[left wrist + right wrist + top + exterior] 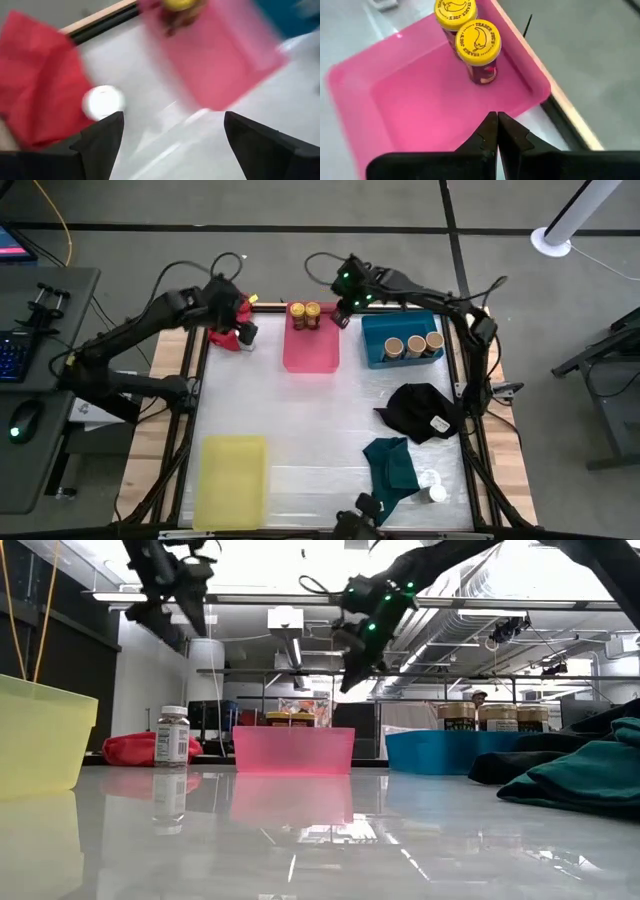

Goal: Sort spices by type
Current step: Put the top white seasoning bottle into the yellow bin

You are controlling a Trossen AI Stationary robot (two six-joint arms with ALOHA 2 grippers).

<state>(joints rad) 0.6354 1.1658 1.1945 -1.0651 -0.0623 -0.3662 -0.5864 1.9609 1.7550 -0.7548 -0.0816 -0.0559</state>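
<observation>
- We've got the left tool (240,320) hanging above the counter (320,420) around 11 o'clock, fingers spread wide, nothing between them.
- Right under it stands a white-lidded jar (102,101), just beside the red cloth (225,335). In the low view that jar (172,736) stands upright on the counter with the cloth behind it.
- The right tool (497,131) is up at 12 o'clock, above the far end of the pink tray (311,345), fingers pressed together and holding nothing.
- Two yellow-lidded jars (470,35) stand upright and touching at the far end of that pink tray.
- Three tan-lidded jars (415,345) stand in a row in the blue tray (375,345) at about 1 o'clock.
- The yellow tray (232,480) sits at 7 o'clock, and we don't see any jars in it.
- A black cloth (420,410) lies around 3 o'clock, the teal cloth (392,465) at about 5 o'clock.
- Another white-lidded jar (437,494) sits just beside the teal cloth, near the counter's edge; there's one more pale blob next to it that we can't make out.
</observation>
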